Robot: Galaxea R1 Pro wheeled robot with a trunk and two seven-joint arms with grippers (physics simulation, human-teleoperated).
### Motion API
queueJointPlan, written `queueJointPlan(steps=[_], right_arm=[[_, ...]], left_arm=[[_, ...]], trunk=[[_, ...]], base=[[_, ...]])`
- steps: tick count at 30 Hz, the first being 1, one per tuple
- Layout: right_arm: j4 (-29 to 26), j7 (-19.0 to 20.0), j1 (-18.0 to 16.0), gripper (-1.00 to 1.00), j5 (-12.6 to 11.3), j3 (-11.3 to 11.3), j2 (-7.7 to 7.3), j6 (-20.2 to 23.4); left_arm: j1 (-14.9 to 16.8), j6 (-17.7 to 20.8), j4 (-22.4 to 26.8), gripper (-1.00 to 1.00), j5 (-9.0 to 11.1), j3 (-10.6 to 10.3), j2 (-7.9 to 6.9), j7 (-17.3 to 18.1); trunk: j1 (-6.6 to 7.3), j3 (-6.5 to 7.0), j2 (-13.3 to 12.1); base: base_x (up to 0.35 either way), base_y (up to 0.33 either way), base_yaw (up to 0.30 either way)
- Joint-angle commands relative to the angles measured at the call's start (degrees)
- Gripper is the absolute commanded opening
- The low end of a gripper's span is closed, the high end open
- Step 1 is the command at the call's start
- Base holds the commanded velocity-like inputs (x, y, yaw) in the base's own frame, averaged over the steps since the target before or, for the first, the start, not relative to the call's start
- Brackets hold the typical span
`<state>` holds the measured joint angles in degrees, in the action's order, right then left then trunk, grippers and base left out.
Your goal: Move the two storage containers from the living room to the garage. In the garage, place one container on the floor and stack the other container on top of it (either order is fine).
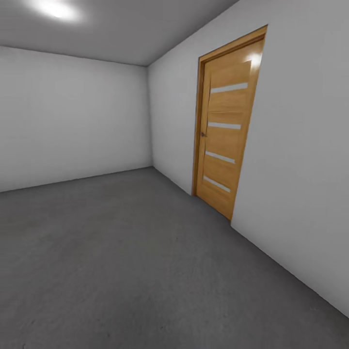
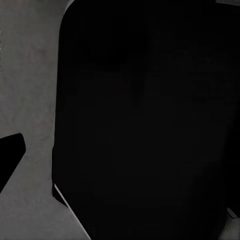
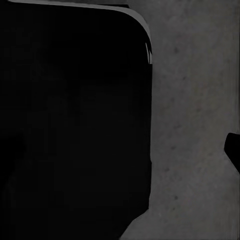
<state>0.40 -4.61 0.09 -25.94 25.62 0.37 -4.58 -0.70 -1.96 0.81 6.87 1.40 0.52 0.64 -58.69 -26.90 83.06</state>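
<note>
Where walls meet, dark floor (image 1: 121,252) lies open.

Open dark grey floor (image 1: 121,252) runs ahead to the far white wall (image 1: 72,116) — passage is bounded on the right by a wall holding a closed wooden door (image 1: 225,131).

Plain white walls (image 1: 72,116), one ceiling light (image 1: 57,9) overhead

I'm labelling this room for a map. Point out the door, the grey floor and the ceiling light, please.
door (image 1: 225,131): head view, middle of its wooden leaf.
floor (image 1: 121,252): head view, bare grey concrete patch.
ceiling light (image 1: 55,9): head view, centre of its glow.
</note>
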Motion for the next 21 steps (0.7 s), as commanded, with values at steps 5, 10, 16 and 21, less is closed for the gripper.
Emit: queueJointPlan(steps=[5,10,16,21], right_arm=[[0.0,-0.1,0.0,1.00,-0.6,0.5,-0.07,-0.3],[0.0,-0.1,0.0,1.00,-0.6,0.5,-0.11,-0.3],[0.0,-0.1,0.0,1.00,-0.6,0.5,-0.11,-0.3],[0.0,-0.1,0.0,1.00,-0.5,0.5,-0.11,-0.3]], left_arm=[[0.0,-0.1,0.1,1.00,0.5,0.1,0.01,0.1],[0.0,-0.1,0.1,1.00,0.5,0.1,0.01,0.1],[0.0,-0.1,0.1,1.00,0.5,0.1,0.01,0.1],[0.0,-0.1,0.1,1.00,0.4,0.1,0.01,0.1]], trunk=[[-0.04,-0.03,0.0],[-0.04,-0.03,0.0],[-0.04,-0.03,0.0],[-0.04,-0.03,0.0]], base=[[0.323,0.000,0.123],[0.323,0.000,0.015],[0.323,0.000,0.001],[0.323,0.000,0.000]])
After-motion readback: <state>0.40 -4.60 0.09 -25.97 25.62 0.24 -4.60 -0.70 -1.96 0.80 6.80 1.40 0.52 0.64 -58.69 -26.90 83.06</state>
